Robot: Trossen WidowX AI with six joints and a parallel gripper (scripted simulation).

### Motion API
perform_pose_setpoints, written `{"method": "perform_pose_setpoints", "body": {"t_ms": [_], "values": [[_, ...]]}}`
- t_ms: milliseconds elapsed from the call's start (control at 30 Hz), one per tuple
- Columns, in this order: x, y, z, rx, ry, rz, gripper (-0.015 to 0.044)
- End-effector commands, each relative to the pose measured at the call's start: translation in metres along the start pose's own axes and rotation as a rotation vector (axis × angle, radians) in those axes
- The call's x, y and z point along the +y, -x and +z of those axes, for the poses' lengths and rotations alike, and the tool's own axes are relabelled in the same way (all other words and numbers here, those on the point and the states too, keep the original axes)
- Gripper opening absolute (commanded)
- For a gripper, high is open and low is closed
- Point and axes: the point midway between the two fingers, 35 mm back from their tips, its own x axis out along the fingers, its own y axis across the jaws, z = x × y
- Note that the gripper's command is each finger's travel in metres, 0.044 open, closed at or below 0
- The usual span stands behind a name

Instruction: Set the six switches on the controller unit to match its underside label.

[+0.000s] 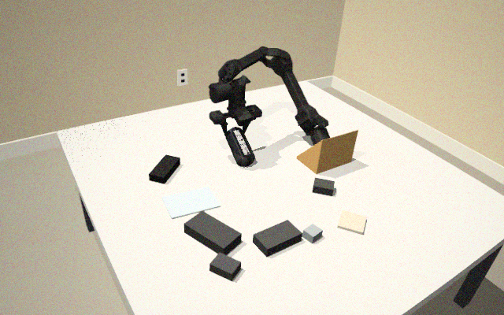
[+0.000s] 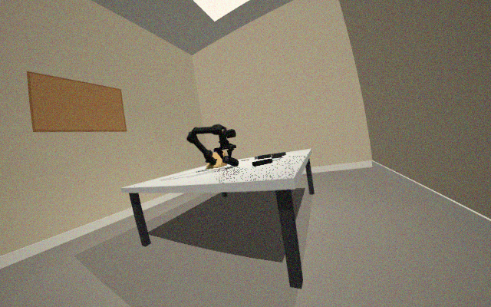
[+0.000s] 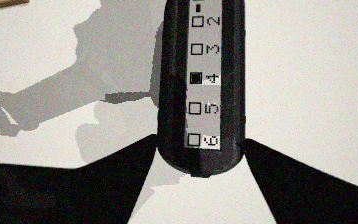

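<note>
Gripper: the fingers of the gripper (image 1: 235, 131) (image 2: 228, 156) (image 3: 201, 142) stand fairly wide apart, their tips against both long sides of the controller unit (image 1: 245, 160) (image 2: 232, 161) (image 3: 174, 102), apparently holding it near its "6" end.
Controller unit: just above centre in the top view, tilted, its far end low by the bench (image 1: 279, 276) (image 2: 203, 186). The side grip probably serves to leave the underside uncovered.
Label: the label (image 1: 243, 144) (image 3: 203, 95) faces the wrist camera, presumably so it can be read. Square 4 is filled; 2, 3, 5 and 6 are empty. Square 1 is cut off at the top edge (a dark patch shows, too little to trust).
Switches: turned out of sight, so their settings cannot be told. Next calls for reading square 1, then setting the unit down on its base; a grip at one end could let it swing.
Wedge: the tan wedge (image 1: 336, 152) (image 2: 219, 158) (image 3: 0, 4) stands right of centre in the top view, apart from the unit, perhaps as a prop.
</note>
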Motion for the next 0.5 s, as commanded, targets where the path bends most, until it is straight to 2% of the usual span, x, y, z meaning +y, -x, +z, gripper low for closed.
{"method": "perform_pose_setpoints", "body": {"t_ms": [0,467], "values": [[-0.0012,0.004,0.0054,-0.01,0.0,-0.003,0.0336],[-0.0011,0.0126,0.013,-0.01,0.0,-0.003,0.0336]]}}
